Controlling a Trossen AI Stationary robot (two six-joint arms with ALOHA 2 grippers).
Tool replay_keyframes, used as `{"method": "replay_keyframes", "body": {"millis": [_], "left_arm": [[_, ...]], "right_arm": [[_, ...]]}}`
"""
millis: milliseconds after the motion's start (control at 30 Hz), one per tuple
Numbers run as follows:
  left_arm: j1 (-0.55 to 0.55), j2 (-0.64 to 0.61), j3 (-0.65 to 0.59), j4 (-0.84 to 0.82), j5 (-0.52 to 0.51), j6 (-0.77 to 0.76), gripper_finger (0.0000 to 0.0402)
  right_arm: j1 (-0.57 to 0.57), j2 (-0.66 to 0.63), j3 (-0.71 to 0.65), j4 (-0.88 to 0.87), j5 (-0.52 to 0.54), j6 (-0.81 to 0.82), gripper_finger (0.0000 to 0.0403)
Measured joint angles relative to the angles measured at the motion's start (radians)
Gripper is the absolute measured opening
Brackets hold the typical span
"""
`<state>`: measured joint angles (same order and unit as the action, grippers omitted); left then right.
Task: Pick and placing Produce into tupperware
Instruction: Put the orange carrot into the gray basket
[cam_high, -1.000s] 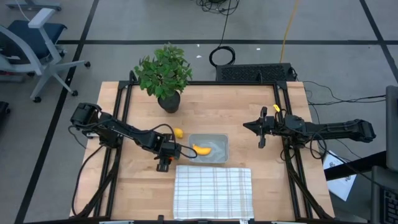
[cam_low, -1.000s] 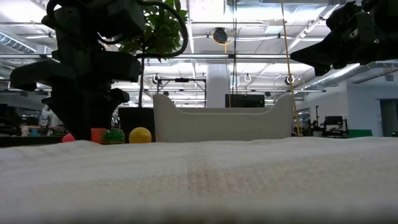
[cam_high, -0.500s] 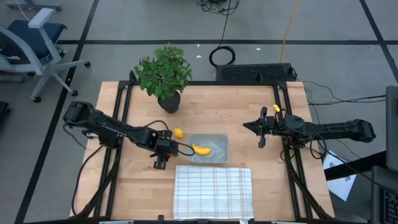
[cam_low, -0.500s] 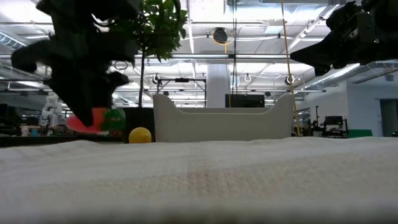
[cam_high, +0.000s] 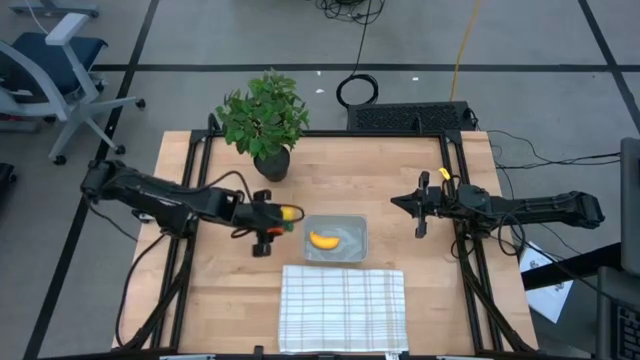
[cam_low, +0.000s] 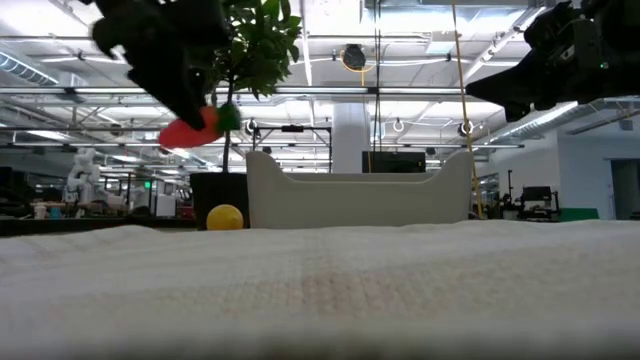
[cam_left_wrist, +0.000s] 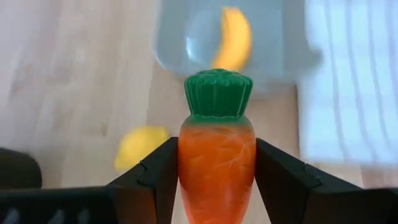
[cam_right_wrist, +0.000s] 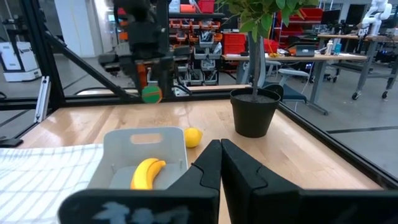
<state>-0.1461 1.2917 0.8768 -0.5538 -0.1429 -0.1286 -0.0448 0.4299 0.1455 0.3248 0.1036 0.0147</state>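
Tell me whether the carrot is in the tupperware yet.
Not yet. The left claw holds the carrot above the table, beside the tupperware.

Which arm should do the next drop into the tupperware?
Left. The left gripper already holds the carrot, lifted off the table just beside the tupperware, where the banana lies. The right gripper is shut, holds nothing and sits farther off, near the table's right edge.
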Motion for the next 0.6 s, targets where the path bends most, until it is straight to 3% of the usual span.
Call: {"method": "replay_keyframes", "body": {"millis": [300, 600], "left_arm": [[0.049, 0.046, 0.007, 0.237, 0.000, -0.031, 0.0182], [0.052, 0.194, 0.233, 0.096, 0.016, 0.051, 0.0182]], "right_arm": [[0.000, 0.004, 0.000, 0.001, 0.003, -0.011, 0.0000], [0.000, 0.004, 0.000, 0.004, 0.004, -0.011, 0.0000]]}}
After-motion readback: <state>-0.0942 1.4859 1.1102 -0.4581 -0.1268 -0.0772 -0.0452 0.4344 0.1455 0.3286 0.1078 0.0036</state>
